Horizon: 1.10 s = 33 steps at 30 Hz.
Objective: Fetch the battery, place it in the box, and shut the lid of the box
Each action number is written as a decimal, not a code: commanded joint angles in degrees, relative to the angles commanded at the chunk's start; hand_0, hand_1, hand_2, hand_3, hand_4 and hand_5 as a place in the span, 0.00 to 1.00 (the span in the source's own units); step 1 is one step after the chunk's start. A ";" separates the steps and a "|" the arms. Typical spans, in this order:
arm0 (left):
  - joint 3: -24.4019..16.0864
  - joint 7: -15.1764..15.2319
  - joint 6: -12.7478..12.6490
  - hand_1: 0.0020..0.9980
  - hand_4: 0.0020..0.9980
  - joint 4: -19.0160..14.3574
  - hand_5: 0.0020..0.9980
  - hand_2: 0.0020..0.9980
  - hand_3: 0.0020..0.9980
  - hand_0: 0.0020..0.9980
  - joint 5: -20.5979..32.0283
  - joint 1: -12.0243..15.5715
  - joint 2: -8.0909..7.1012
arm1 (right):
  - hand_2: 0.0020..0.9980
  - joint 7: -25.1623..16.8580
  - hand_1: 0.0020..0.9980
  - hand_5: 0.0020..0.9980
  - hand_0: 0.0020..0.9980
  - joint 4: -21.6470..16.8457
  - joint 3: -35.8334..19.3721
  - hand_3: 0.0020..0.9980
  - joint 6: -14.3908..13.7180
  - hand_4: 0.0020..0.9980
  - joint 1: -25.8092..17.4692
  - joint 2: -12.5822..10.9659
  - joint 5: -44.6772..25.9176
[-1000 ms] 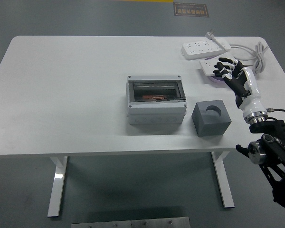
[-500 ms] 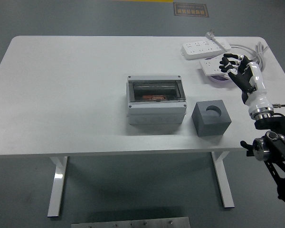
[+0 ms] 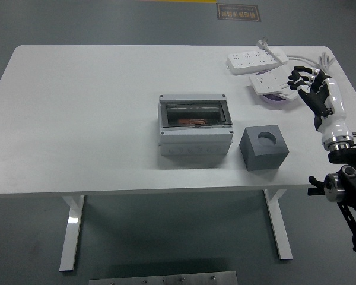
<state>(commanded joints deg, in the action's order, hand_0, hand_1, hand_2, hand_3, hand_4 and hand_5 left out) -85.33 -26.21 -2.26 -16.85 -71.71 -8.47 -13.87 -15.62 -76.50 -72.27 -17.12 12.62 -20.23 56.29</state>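
- Near the middle of the white counter [image 3: 77,119] stands the grey box [image 3: 196,132], its clear lid [image 3: 194,111] lying over the top, seemingly shut, with something coppery showing through it; whether that is the battery cannot be told.
- Just right of the box sits a dark grey block [image 3: 264,147] with a round well in its top. It looks like a holder that would keep a cylindrical cell upright for an easy grasp, and the well appears empty.
- No battery can be made out anywhere in plain sight, so its place stays uncertain: inside the box, or too small to see.
- At the far right corner lie two white power strips [image 3: 256,59] with a coiled cable [image 3: 320,62], and a purple disc [image 3: 277,99] peeks from under the nearer strip. These seem parked out of the working area.
- Above the right edge, beside the nearer strip, the right hand [image 3: 311,89] hangs raised, its fingers [image 3: 299,75] spread apart and gripping nothing.
- With a covered box and an empty well, the scene fits either a cell already stowed or one yet to be supplied.
- No left arm shows.
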 joint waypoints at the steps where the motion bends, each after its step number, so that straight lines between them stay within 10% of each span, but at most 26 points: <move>1: -0.09 -0.13 0.04 0.69 0.69 -0.05 0.20 0.65 0.61 0.59 -0.18 0.05 -0.07 | 0.54 -0.05 0.56 0.46 0.61 -0.02 -0.03 0.62 -0.07 0.71 0.04 -0.02 0.04; 33: 1.49 -0.41 -1.98 0.69 0.69 -0.43 0.21 0.64 0.61 0.59 3.89 2.58 0.12 | 0.54 0.11 0.55 0.42 0.60 1.15 3.21 0.64 -0.20 0.67 1.60 0.33 -1.19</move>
<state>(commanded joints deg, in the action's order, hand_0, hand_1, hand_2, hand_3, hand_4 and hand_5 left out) -83.84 -26.62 -4.24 -17.29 -67.82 -5.89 -13.75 -15.51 -75.35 -69.06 -17.31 14.21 -19.90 55.10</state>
